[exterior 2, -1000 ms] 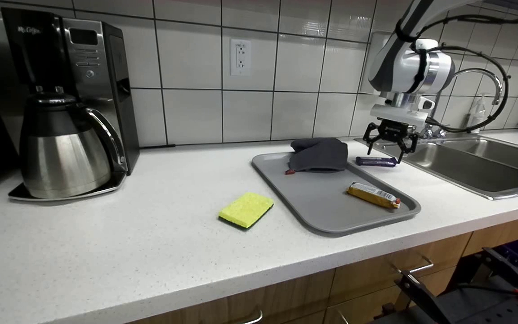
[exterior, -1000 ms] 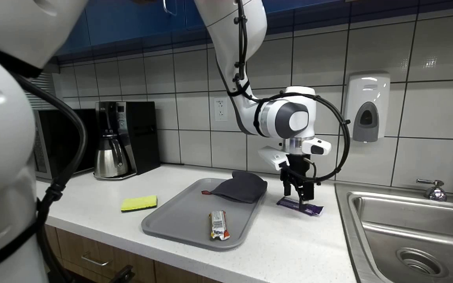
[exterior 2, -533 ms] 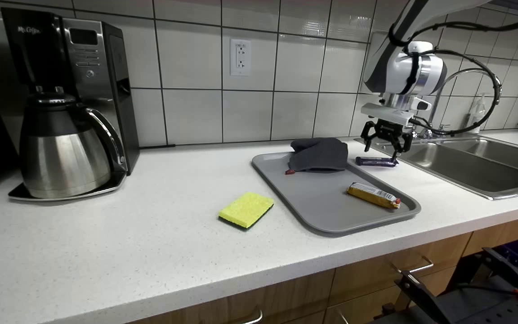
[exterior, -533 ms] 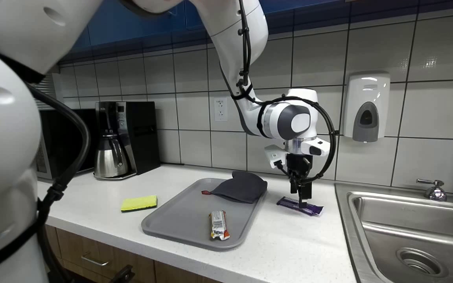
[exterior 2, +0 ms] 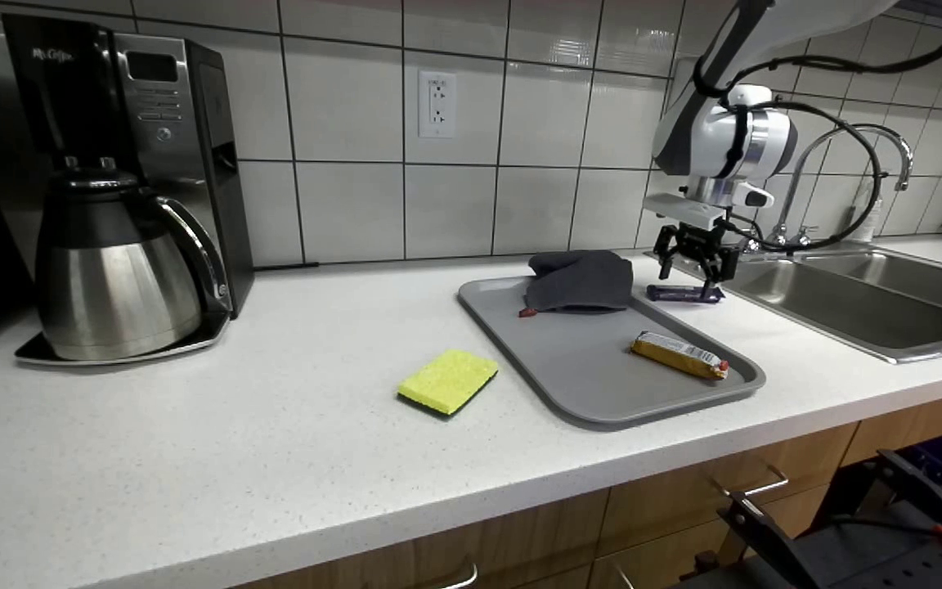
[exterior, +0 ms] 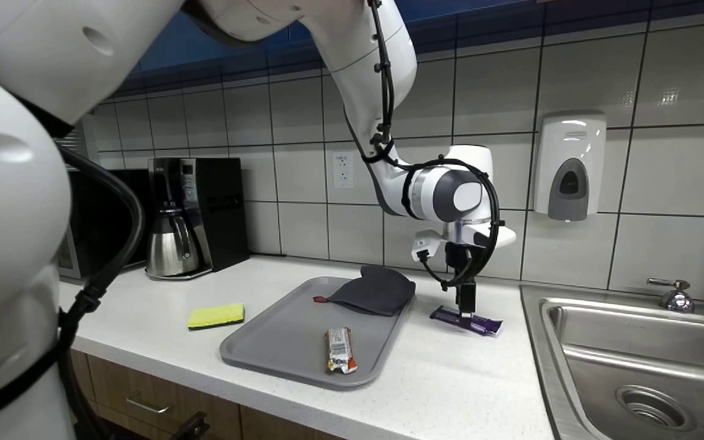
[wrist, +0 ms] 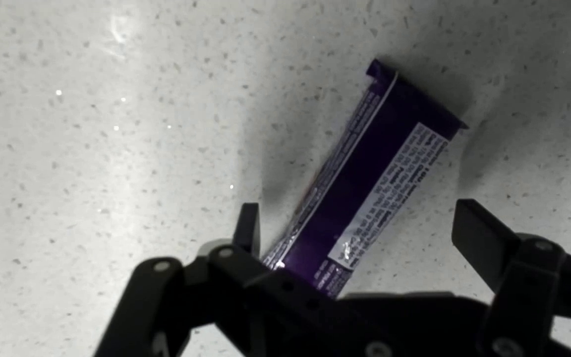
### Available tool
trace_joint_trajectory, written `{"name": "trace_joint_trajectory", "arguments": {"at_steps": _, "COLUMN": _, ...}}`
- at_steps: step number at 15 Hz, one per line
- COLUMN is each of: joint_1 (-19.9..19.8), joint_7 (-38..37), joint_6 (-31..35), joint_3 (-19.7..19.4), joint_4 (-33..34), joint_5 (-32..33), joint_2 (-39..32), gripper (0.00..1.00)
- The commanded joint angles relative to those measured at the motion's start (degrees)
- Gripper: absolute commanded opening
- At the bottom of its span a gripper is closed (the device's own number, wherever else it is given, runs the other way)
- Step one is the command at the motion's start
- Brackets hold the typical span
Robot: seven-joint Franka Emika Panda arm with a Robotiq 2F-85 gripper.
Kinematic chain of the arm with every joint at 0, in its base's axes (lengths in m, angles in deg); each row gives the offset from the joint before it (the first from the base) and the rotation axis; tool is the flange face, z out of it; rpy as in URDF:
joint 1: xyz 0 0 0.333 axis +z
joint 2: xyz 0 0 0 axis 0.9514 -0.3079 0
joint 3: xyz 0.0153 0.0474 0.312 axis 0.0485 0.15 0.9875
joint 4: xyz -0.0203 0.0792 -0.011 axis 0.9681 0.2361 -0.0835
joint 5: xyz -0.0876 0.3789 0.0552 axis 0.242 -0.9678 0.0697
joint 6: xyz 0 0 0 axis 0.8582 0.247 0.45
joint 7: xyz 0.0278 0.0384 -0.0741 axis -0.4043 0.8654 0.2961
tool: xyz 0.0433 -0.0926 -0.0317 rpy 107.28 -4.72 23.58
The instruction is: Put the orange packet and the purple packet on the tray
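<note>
In the wrist view the claw is spread wide, and the purple packet shows in the gap, nearer the left side than the right; it lies slantwise on the worktop, its lower end hidden by the claw. In an exterior view the claw points down over that packet, which lies between the grey tray and the steel sink. The orange packet rests on the tray, towards its front right corner. A dark oven mitt covers the back right corner, and a yellow sponge sits on the worktop left of the tray. In an exterior view a coffee maker with a steel jug stands well apart from the tray; the claw's tips are parted over the purple packet, one overlapping its end, though whether they touch cannot be told, and the orange packet shows its golden side.
</note>
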Motion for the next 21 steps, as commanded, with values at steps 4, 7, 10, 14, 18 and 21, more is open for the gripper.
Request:
{"name": "trace_joint_trajectory", "arguments": {"at_steps": 4, "joint_1": -0.20, "joint_7": -6.05, "joint_6": -5.50, "joint_3": -0.03, "joint_4": 3.63, "joint_5": -1.46, "joint_2": -1.04, "gripper": 1.00}}
{"name": "trace_joint_trajectory", "arguments": {"at_steps": 7, "joint_1": -0.05, "joint_7": -7.80, "joint_6": -5.82, "joint_3": -0.18, "joint_4": 4.06, "joint_5": -1.08, "joint_2": -1.54, "gripper": 1.00}}
{"name": "trace_joint_trajectory", "arguments": {"at_steps": 10, "joint_1": -0.04, "joint_7": -9.03, "joint_6": -6.03, "joint_3": -0.17, "joint_4": 4.41, "joint_5": -0.93, "joint_2": -2.10, "gripper": 1.00}}
{"name": "trace_joint_trajectory", "arguments": {"at_steps": 14, "joint_1": -0.33, "joint_7": -9.66, "joint_6": -6.47, "joint_3": -0.02, "joint_4": 4.95, "joint_5": -1.04, "joint_2": -2.46, "gripper": 1.00}}
{"name": "trace_joint_trajectory", "arguments": {"at_steps": 18, "joint_1": -0.47, "joint_7": -10.25, "joint_6": -6.98, "joint_3": 0.02, "joint_4": 5.47, "joint_5": -0.99, "joint_2": -2.52, "gripper": 0.66}}
{"name": "trace_joint_trajectory", "arguments": {"at_steps": 21, "joint_1": -0.51, "joint_7": -10.45, "joint_6": -7.13, "joint_3": 0.04, "joint_4": 5.75, "joint_5": -0.91, "joint_2": -2.60, "gripper": 0.40}}
